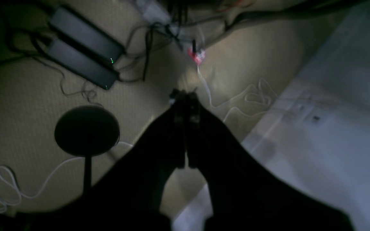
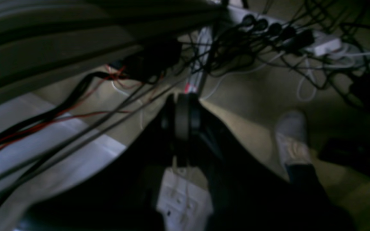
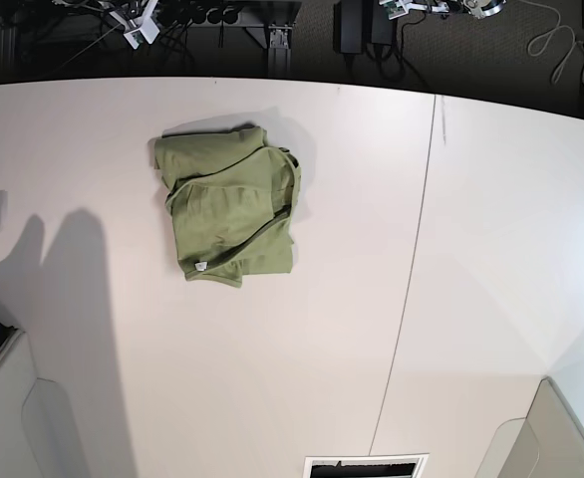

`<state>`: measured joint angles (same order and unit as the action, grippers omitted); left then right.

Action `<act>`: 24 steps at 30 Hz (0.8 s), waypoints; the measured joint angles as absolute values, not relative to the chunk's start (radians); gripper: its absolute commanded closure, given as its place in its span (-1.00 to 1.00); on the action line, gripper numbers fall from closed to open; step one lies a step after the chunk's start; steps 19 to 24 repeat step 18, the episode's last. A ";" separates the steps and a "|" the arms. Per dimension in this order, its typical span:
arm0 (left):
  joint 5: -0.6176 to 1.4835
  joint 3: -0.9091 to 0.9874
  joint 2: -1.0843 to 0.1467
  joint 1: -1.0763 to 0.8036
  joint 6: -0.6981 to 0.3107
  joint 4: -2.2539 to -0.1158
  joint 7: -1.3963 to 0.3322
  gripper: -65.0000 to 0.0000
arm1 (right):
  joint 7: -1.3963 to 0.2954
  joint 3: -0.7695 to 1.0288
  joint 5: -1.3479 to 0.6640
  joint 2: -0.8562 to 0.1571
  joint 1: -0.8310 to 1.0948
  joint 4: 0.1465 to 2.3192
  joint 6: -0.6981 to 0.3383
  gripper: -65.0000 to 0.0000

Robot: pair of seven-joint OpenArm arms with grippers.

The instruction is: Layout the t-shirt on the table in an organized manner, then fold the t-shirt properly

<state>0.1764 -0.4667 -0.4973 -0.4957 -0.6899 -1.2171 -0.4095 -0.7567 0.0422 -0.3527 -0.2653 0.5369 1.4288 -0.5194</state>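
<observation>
The olive-green t-shirt (image 3: 230,207) lies folded into a rough, squarish bundle on the white table (image 3: 352,299), left of centre toward the far edge, with a small white tag at its near edge. Parts of both arms show at the top edge of the base view. In the left wrist view my left gripper (image 1: 184,94) is shut and empty, hanging over the floor beside the table edge (image 1: 326,150). In the right wrist view my right gripper (image 2: 184,96) is shut and empty, over the floor beside the table (image 2: 43,154). The shirt shows in neither wrist view.
A thin dark seam (image 3: 412,269) runs across the table right of the shirt. Grey bins sit at the near corners (image 3: 8,418) (image 3: 546,438). The floor holds power bricks (image 1: 85,48), cables, a power strip (image 2: 300,35), and a person's shoe (image 2: 292,138).
</observation>
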 measured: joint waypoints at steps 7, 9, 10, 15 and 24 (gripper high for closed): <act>0.131 -0.587 -0.456 -0.330 -0.559 -0.941 -0.427 1.00 | -0.747 -0.105 -0.298 -0.263 0.349 1.156 -0.431 1.00; 0.133 -0.603 -0.446 -0.281 -0.511 -0.890 -0.427 1.00 | -0.752 -0.125 -0.274 -0.262 0.303 1.094 -0.427 1.00; 0.131 -0.608 -0.435 -0.259 -0.490 -0.868 -0.426 1.00 | -0.752 -0.128 -0.265 -0.258 0.284 1.068 -0.426 1.00; 0.145 -0.614 -0.364 -0.211 -0.452 -0.781 -0.418 1.00 | -0.760 -0.129 -0.213 -0.230 0.220 1.020 -0.425 1.00; 0.148 -0.615 -0.342 -0.210 -0.451 -0.770 -0.418 1.00 | -0.759 -0.129 -0.213 -0.221 0.216 1.020 -0.425 1.00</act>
